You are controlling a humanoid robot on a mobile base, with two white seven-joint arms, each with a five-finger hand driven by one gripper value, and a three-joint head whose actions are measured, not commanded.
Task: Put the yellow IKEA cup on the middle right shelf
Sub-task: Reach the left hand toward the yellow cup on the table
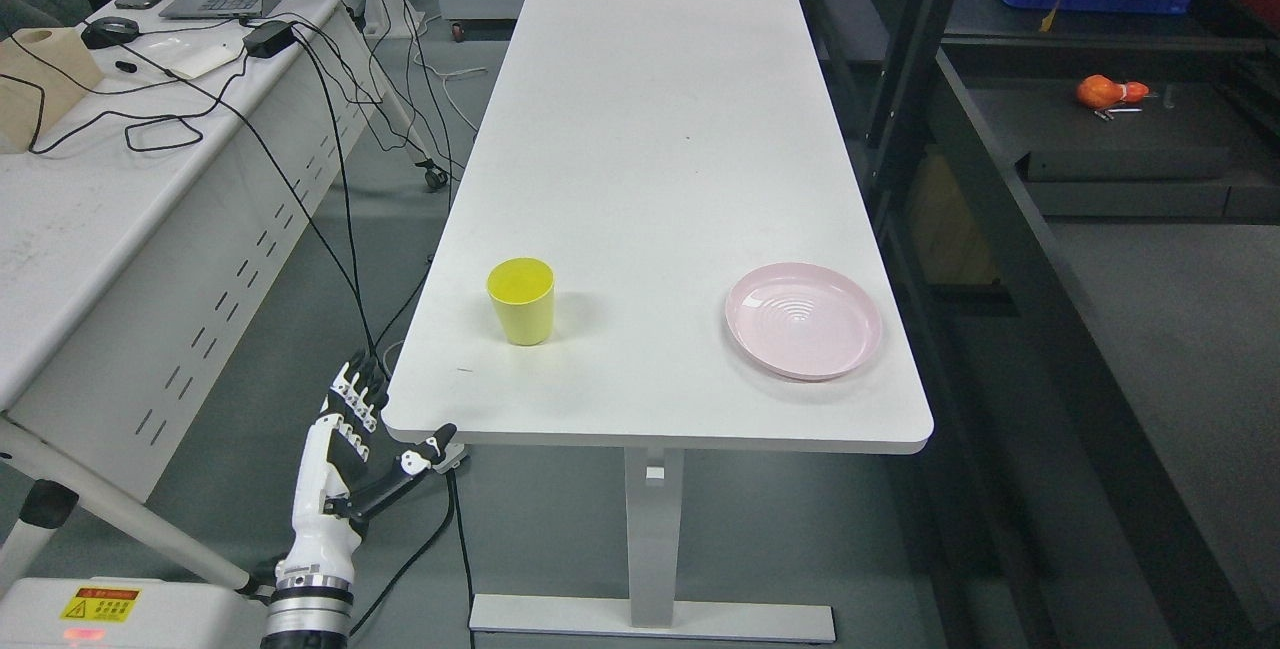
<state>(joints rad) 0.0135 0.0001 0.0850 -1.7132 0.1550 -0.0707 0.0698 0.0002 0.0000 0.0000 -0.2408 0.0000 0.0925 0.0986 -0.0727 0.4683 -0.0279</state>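
Note:
A yellow cup (521, 301) stands upright on the white table (650, 129), near the front left of the tabletop. My left hand (375, 424) hangs in front of and to the left of the table's front corner, fingers spread and holding nothing. It is well apart from the cup, higher than the tabletop. My right arm does not show. The dark shelf unit (1000, 259) stands along the table's right side.
A pink plate (803, 320) lies on the table's front right. A desk (120, 159) with a laptop, mouse and cables runs along the left. An orange object (1105, 91) rests on a dark shelf surface at the right.

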